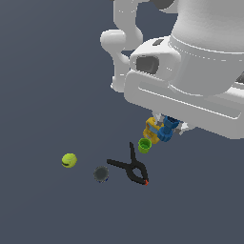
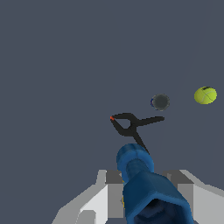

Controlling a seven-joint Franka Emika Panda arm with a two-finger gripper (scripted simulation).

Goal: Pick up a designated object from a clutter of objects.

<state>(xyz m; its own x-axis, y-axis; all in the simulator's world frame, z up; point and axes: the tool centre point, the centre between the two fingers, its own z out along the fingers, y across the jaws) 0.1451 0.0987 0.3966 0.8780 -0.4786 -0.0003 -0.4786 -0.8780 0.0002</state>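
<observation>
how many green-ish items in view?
2. The yellow-green ball lies alone toward the exterior view's left; the green cup stands beside the yellow container, under the gripper. The arm may hide others.

I find no readable text, label, brand, number or sign anywhere in either view: nothing on my white arm housing, nothing on the small items, and nothing on the plain grey tabletop.
</observation>
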